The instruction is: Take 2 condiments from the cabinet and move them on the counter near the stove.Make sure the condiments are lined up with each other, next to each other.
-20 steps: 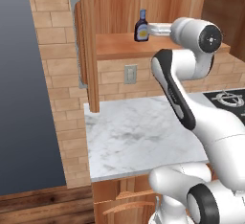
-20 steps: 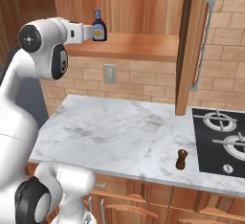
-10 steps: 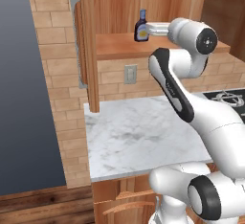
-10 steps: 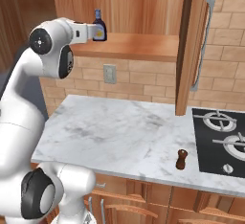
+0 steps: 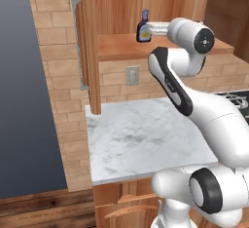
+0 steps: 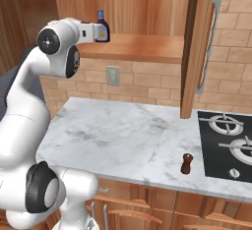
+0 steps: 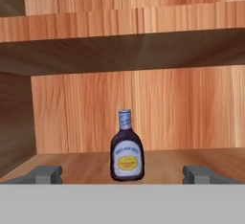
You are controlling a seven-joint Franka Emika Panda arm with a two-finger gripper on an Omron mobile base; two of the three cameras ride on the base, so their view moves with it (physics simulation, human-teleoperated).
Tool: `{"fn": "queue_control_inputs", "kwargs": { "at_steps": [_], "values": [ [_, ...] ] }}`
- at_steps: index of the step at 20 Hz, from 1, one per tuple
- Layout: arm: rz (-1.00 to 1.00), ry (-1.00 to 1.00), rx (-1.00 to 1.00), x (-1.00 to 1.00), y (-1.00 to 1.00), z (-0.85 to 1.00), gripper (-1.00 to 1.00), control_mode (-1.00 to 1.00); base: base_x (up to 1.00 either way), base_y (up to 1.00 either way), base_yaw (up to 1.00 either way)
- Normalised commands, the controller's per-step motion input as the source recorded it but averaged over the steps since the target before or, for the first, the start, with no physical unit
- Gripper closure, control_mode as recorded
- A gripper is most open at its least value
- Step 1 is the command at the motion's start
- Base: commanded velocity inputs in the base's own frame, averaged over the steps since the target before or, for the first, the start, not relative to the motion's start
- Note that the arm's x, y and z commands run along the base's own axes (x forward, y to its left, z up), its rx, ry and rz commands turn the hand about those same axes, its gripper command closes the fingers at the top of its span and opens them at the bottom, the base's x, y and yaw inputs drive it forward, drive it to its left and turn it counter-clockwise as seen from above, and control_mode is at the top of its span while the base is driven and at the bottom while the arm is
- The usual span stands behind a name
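- Since a second ago the white arm has swung its upper joints further toward the cabinet [image 6: 197, 42], and the hand now reaches level along the plank shelf [image 5: 160, 47] at the blue-capped bottle [image 5: 143, 28]; bottle and bench look unmoved.
- In the hand view the pincer [image 7: 122, 174] stands wide, its two dark fingertips [image 7: 45, 174] set well apart on either side of the bottle [image 7: 127, 147], neither touching it.
- The blue-capped bottle stands upright on the shelf, yellowish label facing the hand, short of the wood-panel back; bare plank lies open on both sides of it.
- From the right base view the bottle [image 6: 102, 27] sits just beyond the end of the hand, near the shelf's left part.
- The brown pepper mill [image 6: 186, 163] stands upright on the white marble bench [image 6: 113, 135], close to the front edge and just left of the black stove [image 6: 229, 145].
- The tall cabinet door hangs open, its lower end coming down over the bench beside the stove, with the grey handle [image 6: 209, 47] on its far face.
- A broad stretch of marble lies open between the wall outlet [image 6: 113, 75] and the brown pepper mill.
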Motion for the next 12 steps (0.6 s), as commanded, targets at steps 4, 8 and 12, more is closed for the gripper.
{"fn": "queue_control_inputs", "kwargs": {
  "at_steps": [4,8,12],
  "values": [
    [0.00,0.00,0.00,0.33,0.00,0.00,-1.00,-1.00,0.00,0.00,0.00],
    [0.00,0.00,0.00,0.33,0.01,0.00,-1.00,-1.00,0.00,0.00,0.00],
    [0.00,0.00,0.00,0.29,0.02,0.00,-1.00,-1.00,0.00,0.00,0.00]
  ]
}}
